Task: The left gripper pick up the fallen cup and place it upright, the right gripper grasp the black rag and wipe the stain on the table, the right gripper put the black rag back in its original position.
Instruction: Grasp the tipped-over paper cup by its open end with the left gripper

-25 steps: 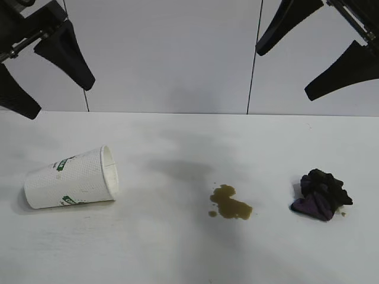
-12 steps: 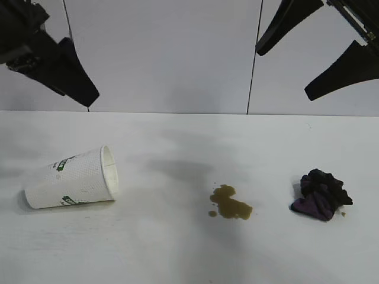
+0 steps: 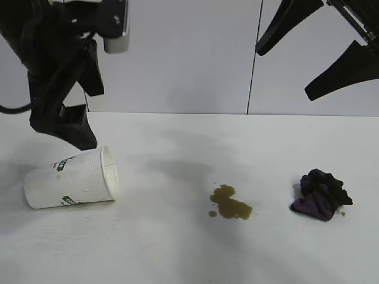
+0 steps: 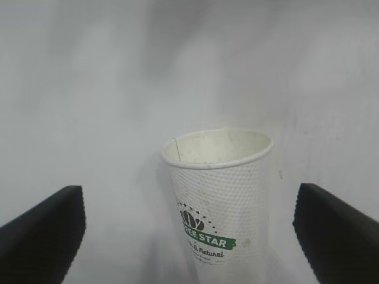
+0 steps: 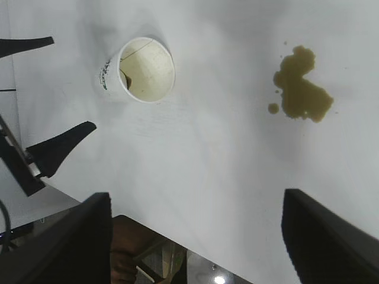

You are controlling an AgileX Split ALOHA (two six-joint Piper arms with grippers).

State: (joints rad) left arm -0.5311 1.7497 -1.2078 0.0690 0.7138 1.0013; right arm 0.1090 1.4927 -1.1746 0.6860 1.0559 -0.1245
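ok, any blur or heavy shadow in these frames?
Exterior view: sharp, soft grey shadows on the table beside the cup. Left wrist view: cup logo crisp, fingers soft-edged. Right wrist view: stain clear, near fingers dark and blurred.

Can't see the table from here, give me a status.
Left gripper open above fallen cup. Right gripper open, parked high. Black rag, stain untouched.

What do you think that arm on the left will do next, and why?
Probably lower a little further so its open left gripper straddles the cup and can close on it. The cup lies on its side on the table, and in the left wrist view it sits between the fingers, not yet gripped.
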